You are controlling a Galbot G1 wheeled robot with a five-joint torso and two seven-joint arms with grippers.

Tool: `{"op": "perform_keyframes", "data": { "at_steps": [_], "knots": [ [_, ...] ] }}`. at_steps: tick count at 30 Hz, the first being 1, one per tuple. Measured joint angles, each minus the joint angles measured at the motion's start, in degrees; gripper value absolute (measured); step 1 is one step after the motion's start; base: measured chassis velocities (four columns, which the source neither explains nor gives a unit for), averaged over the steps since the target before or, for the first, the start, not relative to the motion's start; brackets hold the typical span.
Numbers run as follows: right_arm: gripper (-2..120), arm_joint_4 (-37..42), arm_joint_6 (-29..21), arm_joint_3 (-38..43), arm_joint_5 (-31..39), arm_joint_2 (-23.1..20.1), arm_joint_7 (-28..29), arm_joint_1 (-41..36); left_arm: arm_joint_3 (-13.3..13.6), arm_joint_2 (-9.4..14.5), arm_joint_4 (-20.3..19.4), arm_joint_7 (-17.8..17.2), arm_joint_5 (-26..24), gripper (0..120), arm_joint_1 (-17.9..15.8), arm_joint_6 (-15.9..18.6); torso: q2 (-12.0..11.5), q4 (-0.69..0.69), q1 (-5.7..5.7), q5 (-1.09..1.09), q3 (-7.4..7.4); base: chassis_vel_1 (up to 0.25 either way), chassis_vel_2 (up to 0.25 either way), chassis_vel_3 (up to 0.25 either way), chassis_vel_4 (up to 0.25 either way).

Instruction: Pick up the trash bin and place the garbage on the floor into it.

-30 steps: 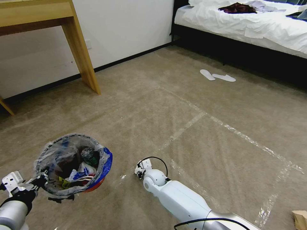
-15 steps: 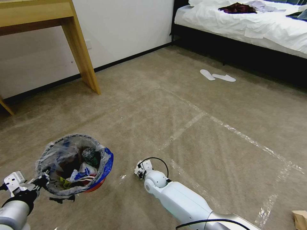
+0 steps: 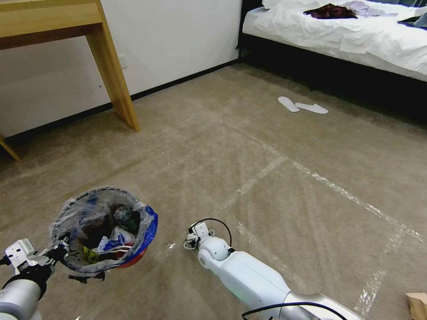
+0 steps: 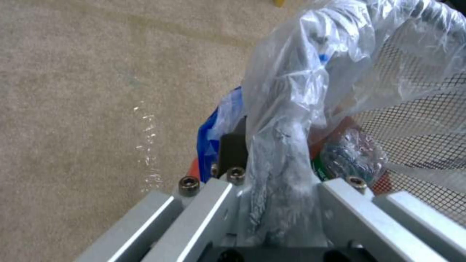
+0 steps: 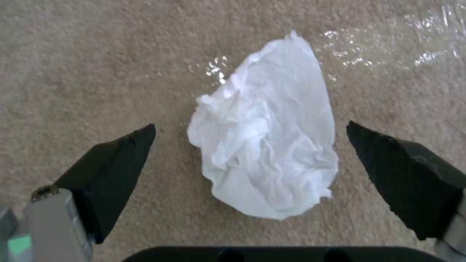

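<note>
Carpet runs across the whole scene, so the sweep starts at the left arm. That arm's left gripper [image 4: 279, 203] has its jaws pinched on the bag-lined rim of the trash bin [image 3: 104, 229], which hangs clear of the floor [image 3: 275, 146] so it can be carried to each piece, mouth up and open. Litter already lies inside: a crumpled blue-white plastic wrapper, a green-label bottle [image 3: 124, 215] and a yellow wrapper [image 3: 91, 255]. Just beside the bin, the right arm reaches down to the carpet. Its right gripper [image 5: 250, 145] hangs low, black fingertips [image 5: 123, 156] spread wide to either side of a white tissue wad [image 5: 267, 145] that lies flat beside a strip of clear tape [image 5: 388, 47]; this straddle reads as the set-up for a pinch. Farther right, a brown paper bag [image 3: 418, 304] waits at the edge, well apart. White slippers [image 3: 302, 106] lie near the bed [image 3: 338, 35].
</note>
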Motion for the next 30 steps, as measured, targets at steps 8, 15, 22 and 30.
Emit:
{"op": "perform_keyframes", "data": {
  "at_steps": [8, 15, 22, 30],
  "knots": [
    [82, -1.9, 1.5, -0.1, -1.5, 0.6, -1.1, 0.3, -0.2, -0.1, 0.0, 0.0, -0.1, 1, 0.2, -0.2, 0.0, 0.0, 0.0, 0.0, 0.0, 0.0, 0.0, 0.0, 0.0],
    [54, -2.5, 2.1, 0.1, -2.0, 0.2, -1.4, 0.0, -0.1, -0.2, 0.2, 0.0, 0.1, 1, 0.1, -0.4, 0.0, 0.0, 0.0, 0.0, 0.0, 0.0, 0.0, 0.0, 0.0],
    [37, -2.8, 2.3, 0.2, -2.3, 0.1, -1.7, 0.0, 0.3, -0.4, 0.3, 0.0, 0.3, 1, -0.2, -0.4, 0.0, 0.0, 0.0, 0.0, 0.0, 0.0, 0.0, 0.0, 0.0],
    [4, -3.9, 2.8, 0.1, -2.8, 0.1, -2.5, 0.0, 0.4, -0.6, 0.4, 0.0, 0.4, 1, -0.1, -0.5, 0.0, 0.0, 0.0, 0.0, 0.0, 0.0, 0.0, 0.0, 0.0]
  ]
}}
